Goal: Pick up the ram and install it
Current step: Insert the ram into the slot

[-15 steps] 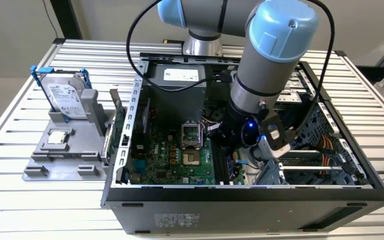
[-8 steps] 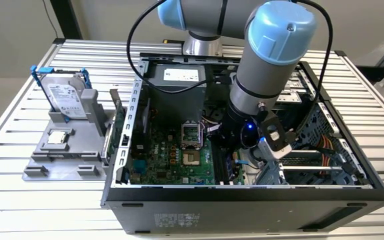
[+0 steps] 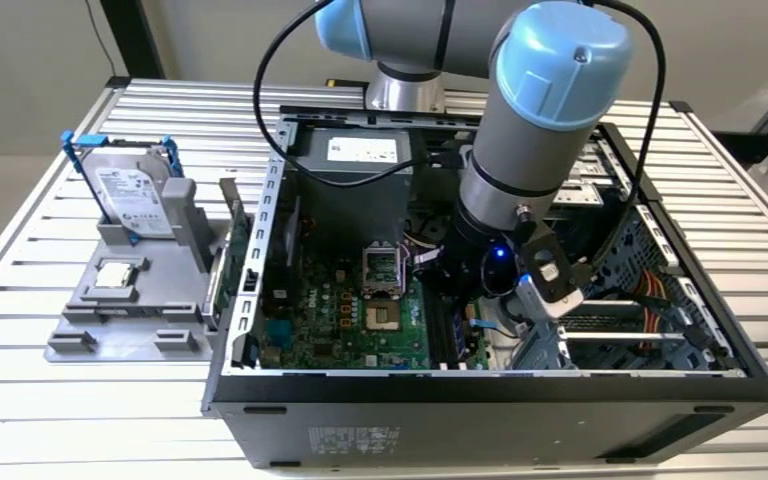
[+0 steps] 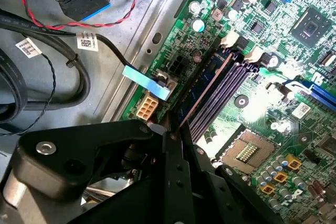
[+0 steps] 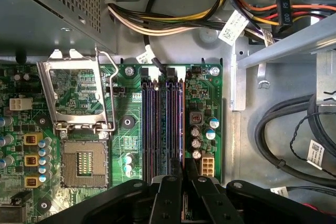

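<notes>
Open computer case (image 3: 491, 385) lay on the table. Arm reached inside over the motherboard (image 5: 205, 103). Gripper (image 5: 184, 174) was pinching the ram (image 5: 163, 124), which stood edge-on in a memory slot (image 5: 148, 129). Judgement: press straight down, evenly, until the end latches close.

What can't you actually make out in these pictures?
- Memory slots, near ends: both wrist views, covered by the gripper.
- What the gripper touches: exterior view, blocked by the arm.
- Small chip on the grey tray: exterior view, too small to identify.
</notes>
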Controlling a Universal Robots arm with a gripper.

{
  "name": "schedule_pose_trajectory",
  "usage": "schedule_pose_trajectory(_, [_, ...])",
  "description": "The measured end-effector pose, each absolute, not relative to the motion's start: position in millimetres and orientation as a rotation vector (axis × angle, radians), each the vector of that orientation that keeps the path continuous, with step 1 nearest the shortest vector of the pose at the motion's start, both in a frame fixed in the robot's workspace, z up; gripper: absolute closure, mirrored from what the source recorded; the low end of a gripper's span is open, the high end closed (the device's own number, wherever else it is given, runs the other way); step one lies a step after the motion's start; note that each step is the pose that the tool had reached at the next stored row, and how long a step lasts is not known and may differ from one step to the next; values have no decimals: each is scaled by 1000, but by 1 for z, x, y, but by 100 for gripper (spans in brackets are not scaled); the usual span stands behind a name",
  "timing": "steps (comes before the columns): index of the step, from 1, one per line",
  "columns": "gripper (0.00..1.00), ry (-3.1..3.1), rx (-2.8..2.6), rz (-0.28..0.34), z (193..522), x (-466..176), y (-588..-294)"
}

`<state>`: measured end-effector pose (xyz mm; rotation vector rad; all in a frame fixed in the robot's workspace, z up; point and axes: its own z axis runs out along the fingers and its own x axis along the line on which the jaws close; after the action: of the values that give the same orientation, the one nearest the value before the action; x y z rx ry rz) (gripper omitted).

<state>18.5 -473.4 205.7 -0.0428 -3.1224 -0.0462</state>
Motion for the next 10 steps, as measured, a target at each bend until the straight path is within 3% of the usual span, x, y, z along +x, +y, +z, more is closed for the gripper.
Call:
schedule_pose_trajectory(1, [0,-3123,-43,-49,205,19,-473])
schedule_pose_trajectory(10, [0,-3122,-43,-45,207,18,-474])
